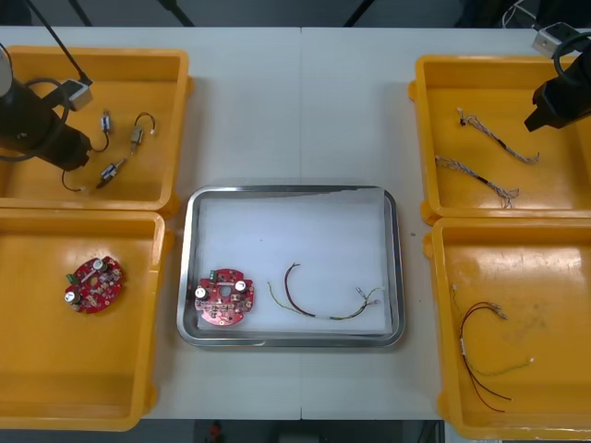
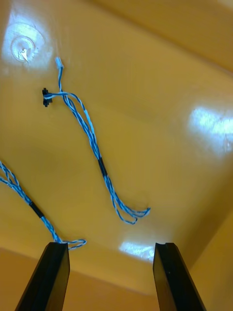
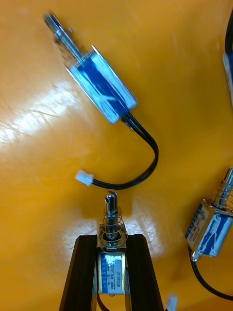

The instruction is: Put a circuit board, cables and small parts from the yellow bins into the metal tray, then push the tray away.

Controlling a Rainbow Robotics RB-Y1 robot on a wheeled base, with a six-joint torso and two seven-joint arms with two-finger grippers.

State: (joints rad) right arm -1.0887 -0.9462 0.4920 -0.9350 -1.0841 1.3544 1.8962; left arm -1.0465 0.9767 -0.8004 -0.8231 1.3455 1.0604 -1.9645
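Over the far left yellow bin, my left gripper is shut on a small metal part with a spring and pin, just above the bin floor. Three more small metal parts lie near the fingers. My right gripper hangs open over the far right yellow bin, above two twisted blue and white cables. The metal tray holds a round red circuit board and a red and yellow cable.
The near left bin holds another circuit board. Red and yellow cables lie in the near right bin. Bare table stretches beyond the tray's far rim.
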